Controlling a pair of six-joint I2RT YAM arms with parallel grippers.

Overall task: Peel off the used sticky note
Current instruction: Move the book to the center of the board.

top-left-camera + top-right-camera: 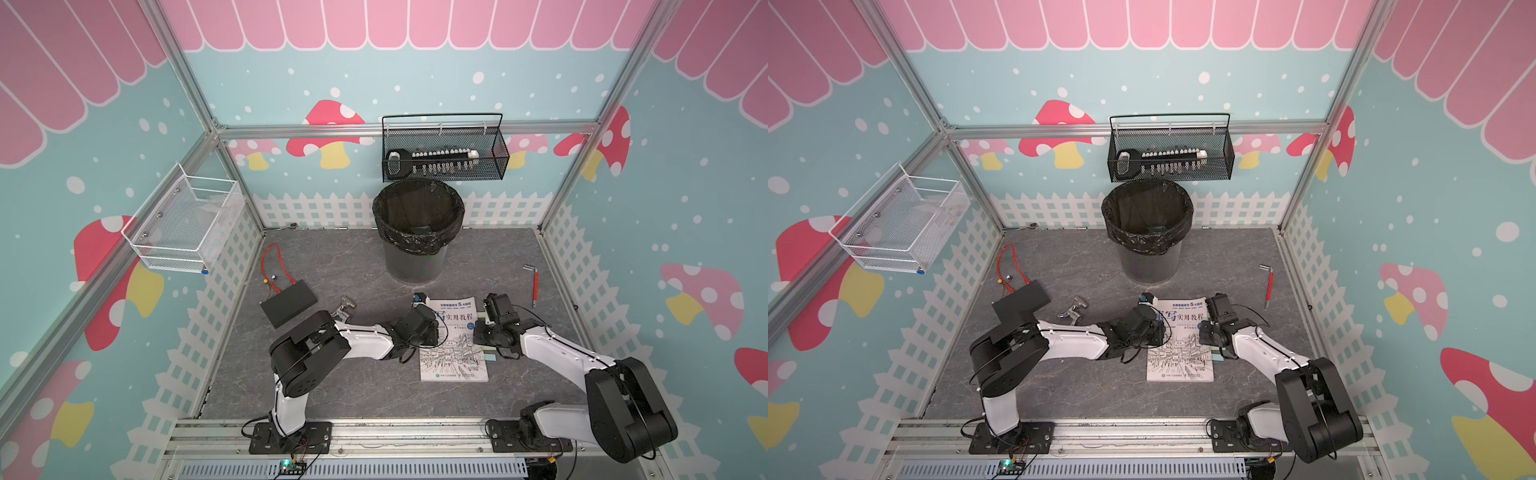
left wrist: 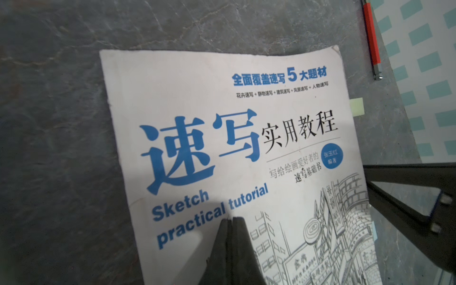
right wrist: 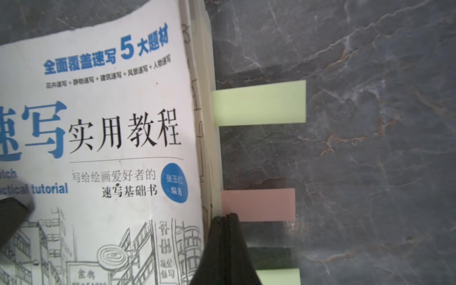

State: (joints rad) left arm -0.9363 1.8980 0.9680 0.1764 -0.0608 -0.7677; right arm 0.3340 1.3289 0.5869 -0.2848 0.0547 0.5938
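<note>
Room: pale blue walls with pink mushrooms and a white picket-fence strip stand around a grey marbled counter (image 1: 332, 382).
Top views, back: a bin (image 1: 411, 266) with a black liner stands at the rear of the counter. A black wire basket (image 1: 496, 160) hangs on the wall above it, and a white wire basket (image 1: 174, 237) hangs on the left wall.
Top views, loose items: a black box (image 1: 289, 301) and a red cord (image 1: 270, 257) lie at the left. A red-handled tool (image 1: 535, 286) lies at the right.
Top views, book: in both top views a book (image 1: 455, 365) lies flat, cover up, near the front middle. The left arm (image 1: 365, 343) reaches over its left edge and the right arm (image 1: 552, 349) reaches to its right edge.
Left wrist view, left hand: the left hand (image 2: 232, 219) is clenched with nothing between the jaws. Its tip is over the cover by the words "practical tutorial".
Left wrist view, note: a green sticky note (image 2: 357, 106) sticks out from the page edge onto the counter.
Right wrist view, notes: below the green sticky note, a pink sticky note (image 3: 259, 204) juts from the same page edge. Further along are a dark strip (image 3: 271, 257) in shadow and a second green strip (image 3: 278, 277). The last two touch; the others are apart.
Right wrist view, right hand: the right hand (image 3: 225, 216) is clenched. Its tip is at the corner of the pink sticky note where that leaves the pages. Whether paper is nipped between the jaws cannot be told.
</note>
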